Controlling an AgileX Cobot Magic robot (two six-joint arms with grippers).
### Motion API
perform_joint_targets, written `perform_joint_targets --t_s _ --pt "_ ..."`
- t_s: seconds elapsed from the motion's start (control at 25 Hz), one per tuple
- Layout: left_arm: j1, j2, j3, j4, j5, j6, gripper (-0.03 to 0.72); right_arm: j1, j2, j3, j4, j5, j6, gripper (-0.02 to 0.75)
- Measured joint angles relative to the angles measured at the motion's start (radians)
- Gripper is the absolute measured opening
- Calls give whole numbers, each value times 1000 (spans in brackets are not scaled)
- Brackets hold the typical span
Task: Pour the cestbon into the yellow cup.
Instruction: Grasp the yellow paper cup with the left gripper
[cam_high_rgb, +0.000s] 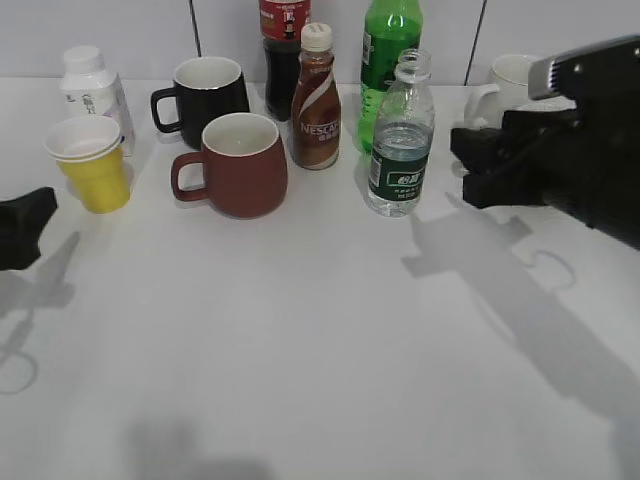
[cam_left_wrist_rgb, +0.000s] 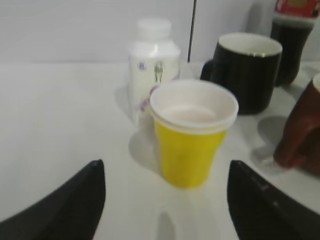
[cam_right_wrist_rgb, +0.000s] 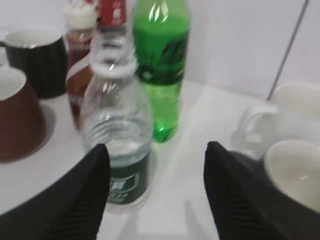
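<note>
1. Clear ribbed plastic water bottle with dark green label (cam_high_rgb: 400, 135) stands upright on the white table (cam_high_rgb: 300, 340), cap off, water up to about halfway; just right of the brown Nescafe bottle with cream cap (cam_high_rgb: 316, 98), in front of the tall bright green soda bottle (cam_high_rgb: 389, 60).
2. Small yellow paper cup with white rim (cam_high_rgb: 90, 162) upright at far left; a white plastic bottle (cam_high_rgb: 92, 90) close behind it; the dark red handled mug (cam_high_rgb: 235, 165) and black mug (cam_high_rgb: 205, 95) to its right.
3. Right gripper (cam_right_wrist_rgb: 156, 165): jaws part open, empty, level with the water bottle and just to its right (not touching); white mugs (cam_right_wrist_rgb: 290, 145) beside it.
4. Left gripper (cam_left_wrist_rgb: 165, 185): jaws apart, nothing held; yellow cup sits ahead between the fingers (cam_left_wrist_rgb: 75, 200), clear of both.
</note>
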Motion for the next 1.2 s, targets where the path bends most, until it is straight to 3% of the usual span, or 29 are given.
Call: perform_joint_targets --t_s 0.2,0.4,1.2 --pt "0 207 3 26 -220 8 579 0 33 0 -36 -6 34 448" --pt "0 411 -52 87 -249 16 579 0 36 0 -62 -18 38 448" --pt "0 537 -306 97 -256 74 597 0 37 0 -70 -25 41 448"
